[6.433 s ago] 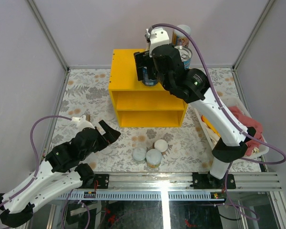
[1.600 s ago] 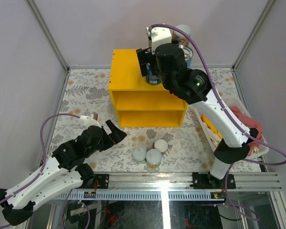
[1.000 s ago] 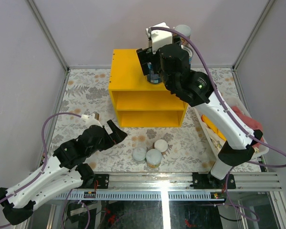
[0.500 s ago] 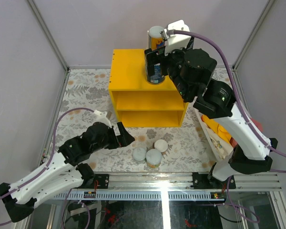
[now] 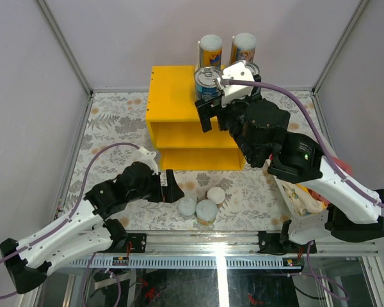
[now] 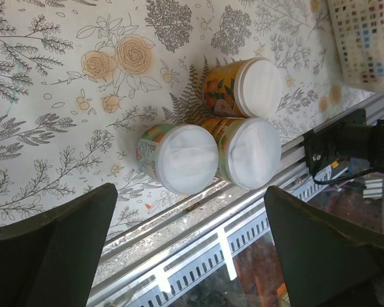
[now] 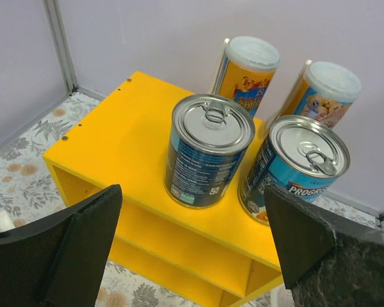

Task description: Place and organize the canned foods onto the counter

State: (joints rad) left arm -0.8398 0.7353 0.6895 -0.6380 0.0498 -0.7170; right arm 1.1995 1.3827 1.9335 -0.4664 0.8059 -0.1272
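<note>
The yellow counter [image 5: 171, 96] carries two tall white-lidded cans [image 5: 210, 50] [image 5: 244, 45] at its back edge and two blue tins; one tin [image 5: 207, 81] shows fully, the other [image 5: 249, 66] is partly hidden by my right wrist. In the right wrist view both tins [image 7: 210, 150] [image 7: 299, 167] stand upright on the counter's top [image 7: 115, 134]. My right gripper [image 5: 219, 114] is open and empty, just in front of them. Three small white-lidded cans [image 5: 187, 205] [image 5: 207, 211] [image 5: 216, 194] stand on the floral table. My left gripper [image 5: 168, 190] is open and empty, beside them on their left.
A white basket [image 5: 293, 192] with cloth stands right of the counter, largely under my right arm; its mesh corner shows in the left wrist view [image 6: 365, 38]. The metal rail [image 5: 217, 242] runs along the near table edge, close to the small cans.
My right gripper has let go of the blue tin on the counter's top and drawn back toward the near side. My left arm has swung right, toward the small cans.
</note>
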